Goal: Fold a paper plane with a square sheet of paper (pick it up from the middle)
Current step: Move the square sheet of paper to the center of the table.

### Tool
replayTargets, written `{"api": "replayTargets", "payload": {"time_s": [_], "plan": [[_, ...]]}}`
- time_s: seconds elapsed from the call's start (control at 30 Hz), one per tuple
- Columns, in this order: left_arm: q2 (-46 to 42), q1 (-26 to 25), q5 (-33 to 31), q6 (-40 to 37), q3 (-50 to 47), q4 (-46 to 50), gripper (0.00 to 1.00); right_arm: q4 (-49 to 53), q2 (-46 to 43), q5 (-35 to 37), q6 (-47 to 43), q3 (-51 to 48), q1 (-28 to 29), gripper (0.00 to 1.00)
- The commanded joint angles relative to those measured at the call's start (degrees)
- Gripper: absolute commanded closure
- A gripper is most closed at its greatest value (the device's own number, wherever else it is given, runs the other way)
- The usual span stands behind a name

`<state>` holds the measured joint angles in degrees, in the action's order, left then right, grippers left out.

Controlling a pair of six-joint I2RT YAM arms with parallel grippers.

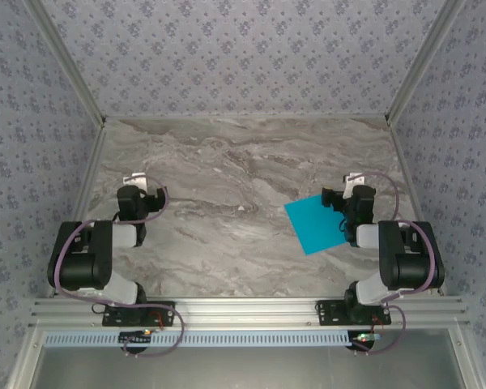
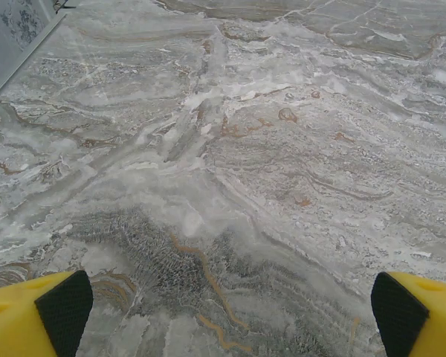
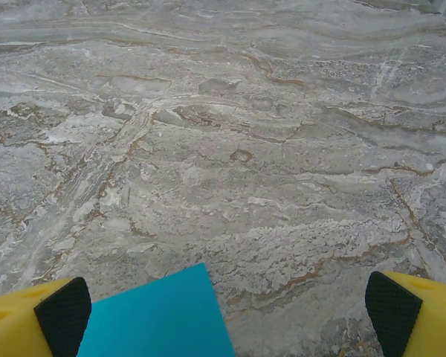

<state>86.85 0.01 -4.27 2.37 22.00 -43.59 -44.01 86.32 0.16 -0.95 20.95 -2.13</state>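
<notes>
The square sheet of paper (image 1: 314, 227) lies flat on the right half of the counter (image 1: 243, 162), a plain bright cyan square turned at a slant so that one corner points toward the near edge. Its right side runs under the right arm's wrist in the top view, and the rest lies bare on the grey marbled stone.

In the right wrist view one corner of the sheet (image 3: 160, 316) comes up from the bottom edge of the picture. It lies between the two yellow fingers, closer to the one on the picture's left. The right gripper (image 3: 228, 312) is spread wide, its black pads (image 3: 63, 314) far apart at the two lower corners, and it has hold of nothing. Whether a finger touches the paper cannot be told.

The left gripper (image 2: 230, 311) sits well apart from the sheet, over the left half of the counter. It too is spread wide and holds nothing, with bare veined marble between its yellow fingers.

Both arms are folded back near their bases, which are bolted to a metal rail (image 1: 251, 309) along the near edge. Walls (image 1: 243, 49) with a small grey floral pattern close in the counter at the back and on both sides
</notes>
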Motion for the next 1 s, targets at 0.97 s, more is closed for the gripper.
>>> {"api": "replayTargets", "payload": {"time_s": [0.97], "plan": [[-1.7, 0.9, -1.7, 0.4, 2.1, -0.2, 0.01, 2.9, -2.9, 1.0, -0.6, 2.9, 0.5, 0.0]]}}
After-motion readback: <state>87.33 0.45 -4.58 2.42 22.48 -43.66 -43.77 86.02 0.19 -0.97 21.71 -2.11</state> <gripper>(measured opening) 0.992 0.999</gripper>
